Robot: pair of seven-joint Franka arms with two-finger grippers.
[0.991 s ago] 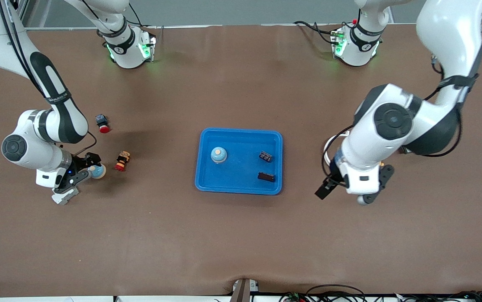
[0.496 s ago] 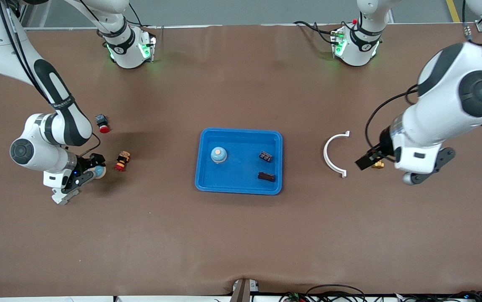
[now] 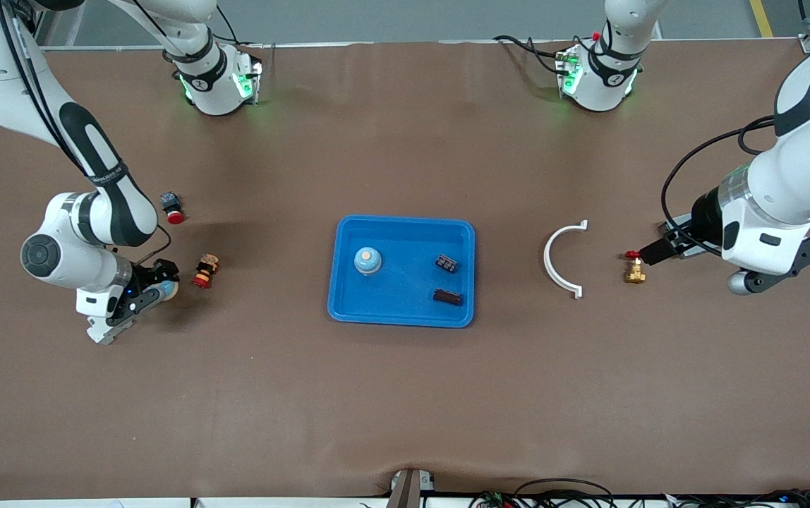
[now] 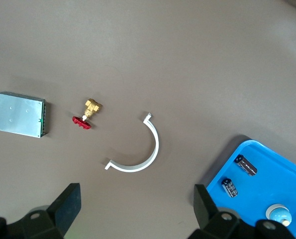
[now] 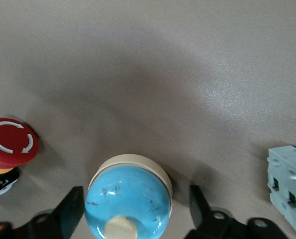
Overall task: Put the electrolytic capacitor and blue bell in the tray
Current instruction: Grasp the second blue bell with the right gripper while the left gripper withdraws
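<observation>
Tray (image 3: 405,315) at centre frame holds electrolytic capacitor (image 3: 447,297) and a second bell (image 3: 367,259). Right tool (image 3: 160,289), mid-height at the frame edge, sits parted astride blue bell (image 5: 128,196) on the desk (image 3: 405,409), gaps visible. Left tool (image 4: 138,209) spread wide, empty, over the desk near brass valve (image 4: 89,110).

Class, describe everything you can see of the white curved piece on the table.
The white curved piece is a thin half-ring, plastic-looking, with a small outward tab at each end. It lies flat on the brown table, between the blue tray and a small brass valve. Nothing touches it.
</observation>
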